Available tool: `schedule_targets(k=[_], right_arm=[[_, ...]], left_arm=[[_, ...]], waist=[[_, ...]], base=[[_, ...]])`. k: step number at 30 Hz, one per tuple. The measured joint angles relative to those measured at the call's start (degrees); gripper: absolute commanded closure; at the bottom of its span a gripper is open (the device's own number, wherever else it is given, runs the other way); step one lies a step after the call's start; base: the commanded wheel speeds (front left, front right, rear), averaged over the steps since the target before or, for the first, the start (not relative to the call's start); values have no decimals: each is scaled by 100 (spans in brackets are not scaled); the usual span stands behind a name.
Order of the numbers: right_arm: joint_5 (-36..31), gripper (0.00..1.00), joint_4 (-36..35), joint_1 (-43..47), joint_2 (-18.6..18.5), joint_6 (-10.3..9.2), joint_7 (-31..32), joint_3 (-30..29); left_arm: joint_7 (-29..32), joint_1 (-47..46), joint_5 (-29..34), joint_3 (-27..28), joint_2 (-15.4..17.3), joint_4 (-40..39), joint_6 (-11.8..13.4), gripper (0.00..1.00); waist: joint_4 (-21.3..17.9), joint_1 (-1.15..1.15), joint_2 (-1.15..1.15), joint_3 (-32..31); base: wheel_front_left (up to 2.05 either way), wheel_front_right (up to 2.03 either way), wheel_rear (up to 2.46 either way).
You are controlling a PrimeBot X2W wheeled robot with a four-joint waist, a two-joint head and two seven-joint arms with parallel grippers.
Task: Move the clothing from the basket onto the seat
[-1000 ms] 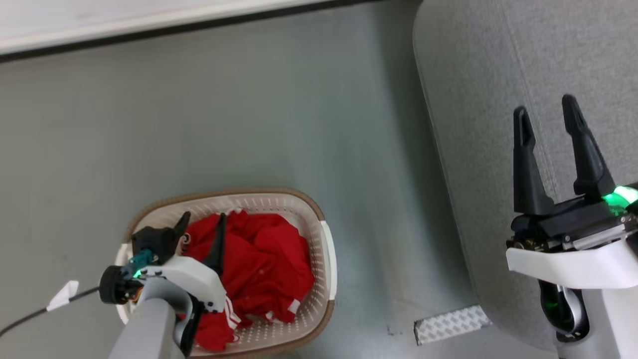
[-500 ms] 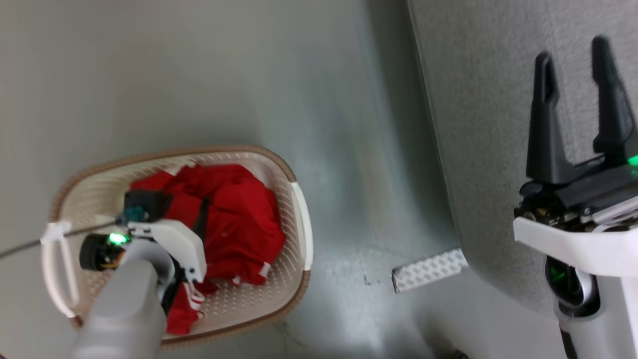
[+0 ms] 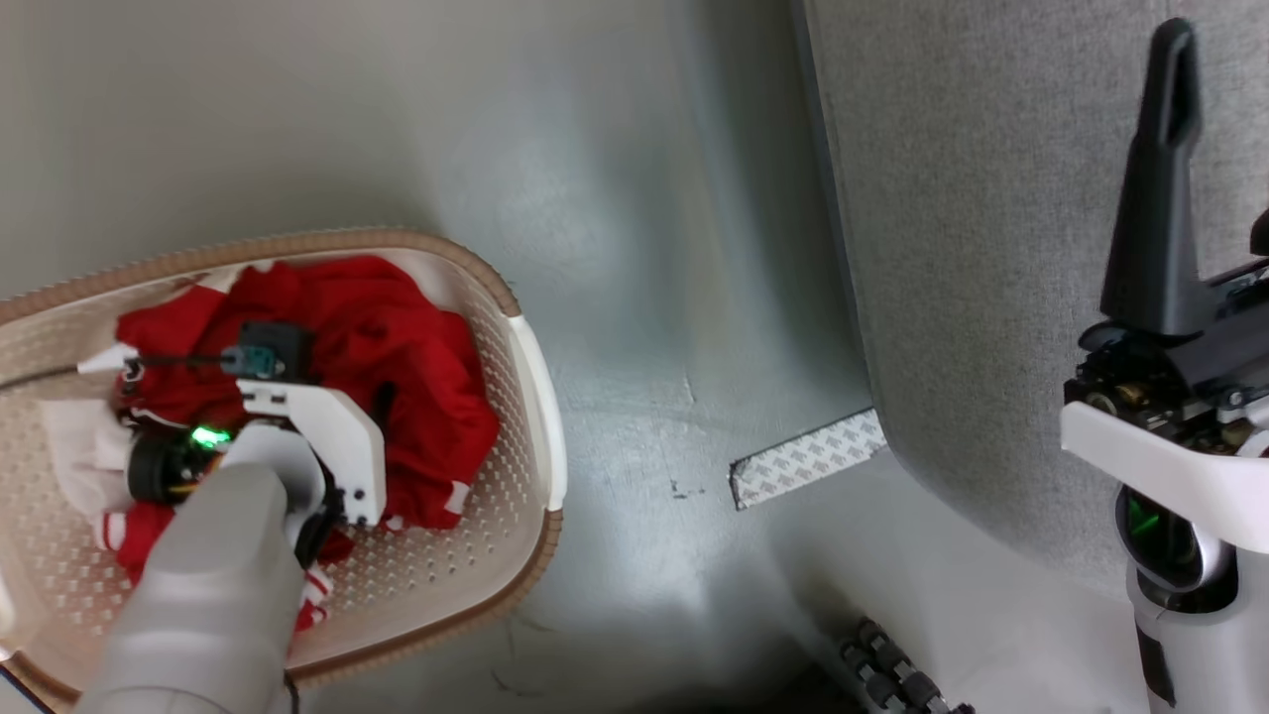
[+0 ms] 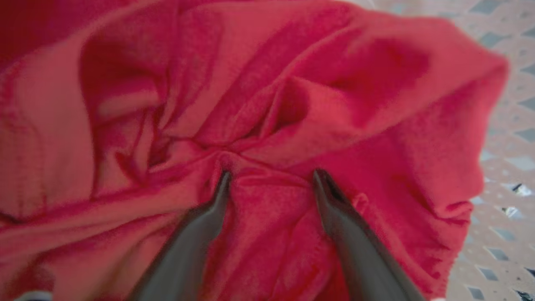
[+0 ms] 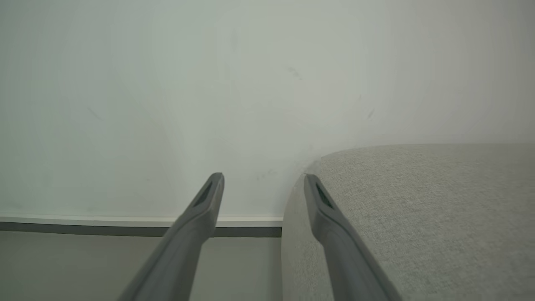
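The left pincer (image 4: 271, 173) stands open, tips pressed into the clothing (image 4: 292, 104), bunched in the basket (image 3: 540, 397). Risk: closing on a thin fold lets it slip; trailing fabric may catch the basket on lifting. Bare floor (image 3: 644, 248) separates basket from seat (image 3: 991, 248). The right pincer (image 5: 262, 176), open and empty, hovers by the seat edge.

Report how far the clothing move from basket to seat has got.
Done: nothing delivered. The clothing lies crumpled in the basket, and none of it is on the visible part of the seat.
In hand: the left gripper is open, its fingers pressed into the red fabric with a fold between them, not yet closed.
Left: close, lift, carry to the seat, release. The right gripper hangs open and empty by the seat's edge.
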Motion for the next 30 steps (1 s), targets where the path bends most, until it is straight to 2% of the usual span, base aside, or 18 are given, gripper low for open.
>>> schedule_targets(k=[10,11,12,13,16,18,30], right_arm=[[120,0,-26,-1,4,0,0,-12],[120,0,-26,-2,4,0,1,-16],[120,0,-26,-3,4,0,1,-16],[120,0,-26,-4,4,0,0,-18],[120,0,-19,-19,5,0,1,-16],[119,0,-1,-28,8,0,1,-23],[19,0,200,-3,9,0,1,-20]], left_arm=[[1212,-370,-279,-474,214,-11,-26,0],[1245,-379,-305,-505,224,-11,-27,5],[1256,-381,-332,-533,235,-10,-27,58],[1256,-381,-355,-554,260,-10,-25,100],[1248,-378,-436,-653,338,-13,20,100],[1161,-301,-565,-736,246,-52,10,100],[701,117,-1271,-1132,169,-254,0,100]], waist=[[-128,-8,1,229],[-133,-7,1,225],[-142,-6,1,219],[-152,-5,1,209],[-177,2,1,164],[-178,5,0,109],[-71,2,-1,-651]], base=[[0,0,0],[0,0,0],[0,0,0],[0,0,0],[0,0,0],[0,0,0],[0,0,0]])
